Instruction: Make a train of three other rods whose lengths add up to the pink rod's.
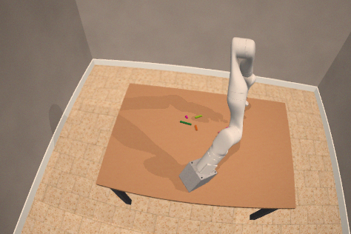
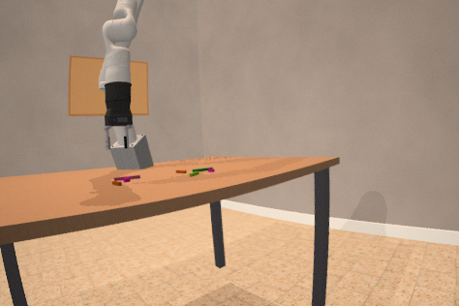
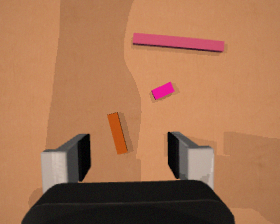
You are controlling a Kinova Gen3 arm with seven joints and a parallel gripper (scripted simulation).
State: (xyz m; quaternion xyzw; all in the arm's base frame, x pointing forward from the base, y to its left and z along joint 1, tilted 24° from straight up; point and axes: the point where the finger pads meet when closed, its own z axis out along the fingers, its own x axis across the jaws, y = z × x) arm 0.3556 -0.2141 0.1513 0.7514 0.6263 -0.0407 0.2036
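arm point(image 2: 117, 53) vertical, end effector point(image 3: 132, 155) open, empty

You see the pink rod point(image 3: 178, 42) lying flat, with a short magenta rod point(image 3: 162, 90) and a slanted orange rod point(image 3: 117, 132) nearer, all apart. A green rod point(image 1: 185, 122), lime rod point(image 1: 198, 116), second orange rod point(image 1: 196, 127) and second magenta rod point(image 1: 186, 117) lie scattered elsewhere.

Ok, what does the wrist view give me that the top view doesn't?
Only the wrist view shows the pink rod whole, a magenta rod below it, an orange rod, and the open, empty gripper above them. Only the top view shows the green rod, lime rod and the arm's base. Both show the table top.
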